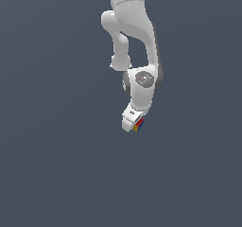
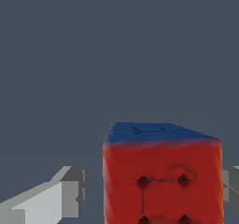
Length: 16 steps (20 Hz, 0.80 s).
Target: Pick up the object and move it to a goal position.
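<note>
Close up, the cube — red face, blue top — sits between the gripper fingers; whether they pinch it, I cannot tell. Outside, it sits at the white arm's tip.

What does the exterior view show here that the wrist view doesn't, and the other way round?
Only the exterior view shows the white arm reaching down from the top of the frame, with the cube tiny at its tip.

Only the wrist view shows the cube close up: a red face with dark dimples, a blue face above it, and a grey finger on either side; contact cannot be confirmed.

Both show the cube at the gripper against a plain dark grey background. Neither shows a goal marker.
</note>
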### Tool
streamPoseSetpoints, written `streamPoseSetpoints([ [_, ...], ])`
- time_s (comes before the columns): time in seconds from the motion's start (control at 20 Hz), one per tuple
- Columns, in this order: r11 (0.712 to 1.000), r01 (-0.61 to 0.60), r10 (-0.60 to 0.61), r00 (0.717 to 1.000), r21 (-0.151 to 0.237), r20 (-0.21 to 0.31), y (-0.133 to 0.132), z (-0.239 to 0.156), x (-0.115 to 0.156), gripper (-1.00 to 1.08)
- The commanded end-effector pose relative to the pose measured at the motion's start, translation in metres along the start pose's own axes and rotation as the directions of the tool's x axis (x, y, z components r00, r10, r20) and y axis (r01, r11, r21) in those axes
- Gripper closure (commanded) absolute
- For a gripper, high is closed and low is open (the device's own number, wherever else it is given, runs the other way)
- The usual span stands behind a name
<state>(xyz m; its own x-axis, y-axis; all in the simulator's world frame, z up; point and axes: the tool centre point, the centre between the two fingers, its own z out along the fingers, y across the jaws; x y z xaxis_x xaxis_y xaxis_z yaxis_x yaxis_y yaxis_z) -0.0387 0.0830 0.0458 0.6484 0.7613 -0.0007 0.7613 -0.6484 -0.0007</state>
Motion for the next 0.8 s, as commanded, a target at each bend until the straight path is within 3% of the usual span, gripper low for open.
streamPoseSetpoints([
  [0.0, 1.0, 0.001, -0.001, 1.0, -0.001, -0.001, 0.0003, 0.0085, 0.0001, -0.92],
  [0.2, 1.0, 0.001, -0.001, 1.0, -0.001, -0.001, 0.0006, 0.0126, 0.0008, -0.92],
  [0.25, 1.0, 0.001, -0.001, 1.0, -0.001, -0.001, 0.0006, 0.0126, 0.0008, 1.08],
  [0.75, 1.0, 0.0, 0.0, 1.0, -0.002, -0.001, 0.0014, 0.0119, 0.0004, 1.08],
])
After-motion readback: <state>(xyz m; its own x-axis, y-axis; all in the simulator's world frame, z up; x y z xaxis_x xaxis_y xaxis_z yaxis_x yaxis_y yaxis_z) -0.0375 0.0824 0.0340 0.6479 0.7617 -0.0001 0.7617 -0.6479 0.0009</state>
